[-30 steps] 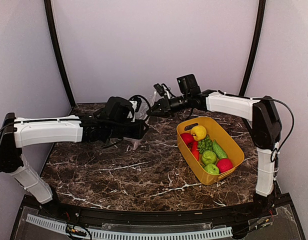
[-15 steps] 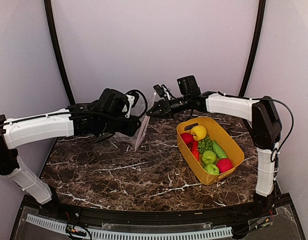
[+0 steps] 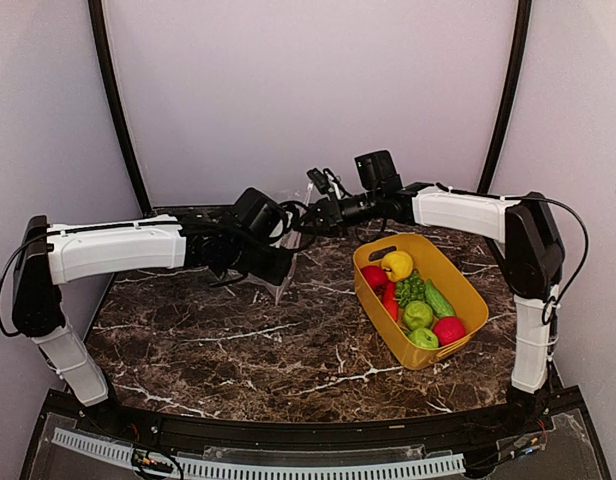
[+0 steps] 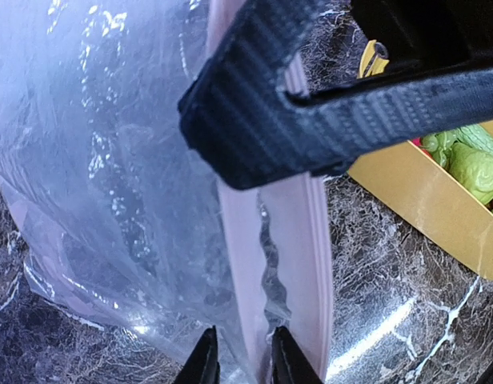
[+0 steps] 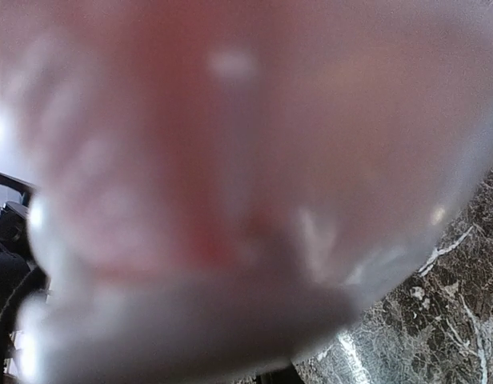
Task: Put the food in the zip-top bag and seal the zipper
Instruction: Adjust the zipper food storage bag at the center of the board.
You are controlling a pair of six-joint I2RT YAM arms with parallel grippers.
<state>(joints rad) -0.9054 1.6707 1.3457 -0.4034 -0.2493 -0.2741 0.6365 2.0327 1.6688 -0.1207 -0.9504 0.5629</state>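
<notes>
My left arm has swung in toward the middle since half a second ago, and its wrist now sits close under my right wrist.

From above, the bag (image 3: pixel 279 284) hangs between my two wrists at the back of the surface (image 3: pixel 238 340), and only a pale lower corner shows below my left wrist. My right jaws reach in from the right to the bag's top edge. The food (image 3: pixel 416 300) lies in the yellow tub (image 3: pixel 466 288) on the right of the surface, well apart from the bag: yellow, red and green pieces, none of them in the bag.

My left wrist camera shows the bag (image 4: pixel 110 160) as crinkled clear film on the left, with the zipper (image 4: pixel 298 240) running down the middle as a pinkish strip. My left fingertips (image 4: pixel 203 364) sit close together at the bottom edge with the strip's lower end between them, so my left jaws are closing on the bag at the zipper. Across the top, the black ribbed fingers of my right jaws are pressed together over the same strip. Beyond lie the tub (image 4: pixel 414 204), green food (image 4: pixel 470 164) inside it, and the surface (image 4: pixel 390 304).

My right wrist camera is nearly covered by the bag (image 5: pixel 230 160), a pink-white blur against the lens. A patch of surface (image 5: pixel 446 320) shows at lower right, and the jaws are hidden there.
</notes>
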